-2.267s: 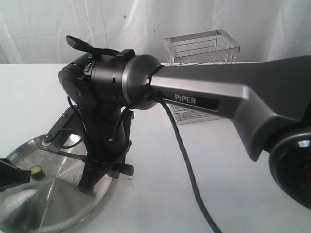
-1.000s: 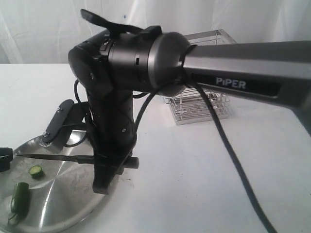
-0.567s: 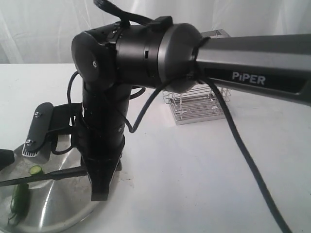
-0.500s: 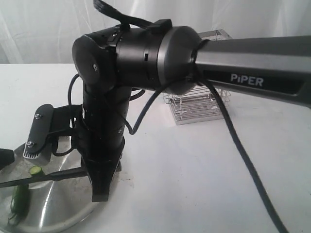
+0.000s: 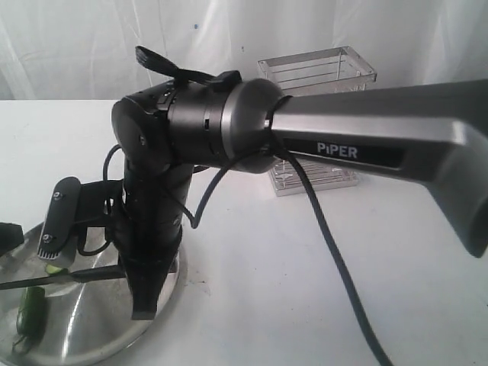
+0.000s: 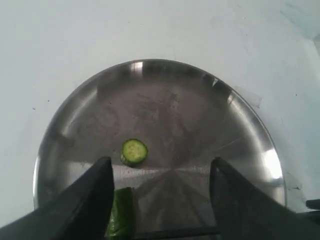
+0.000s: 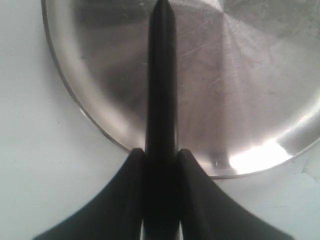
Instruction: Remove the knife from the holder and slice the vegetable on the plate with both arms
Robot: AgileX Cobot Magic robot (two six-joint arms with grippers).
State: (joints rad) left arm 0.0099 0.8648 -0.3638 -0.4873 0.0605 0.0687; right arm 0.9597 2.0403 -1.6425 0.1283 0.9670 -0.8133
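- Knife was clamped between the right gripper's fingers, blade pointing level across the plate.
- Vegetable lay on the plate, one round slice just beside it, not touching.
- Left gripper hung over the plate, fingers spread wide, holding nothing.
- Holder stood upright on the table behind the right arm, well apart from the plate.

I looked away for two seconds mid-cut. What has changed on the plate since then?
The left gripper drew back off the vegetable, which now lies uncovered on the plate. The right gripper brought the knife lower in the exterior view, by the slice. Knife grip, slice, plate and holder stayed.
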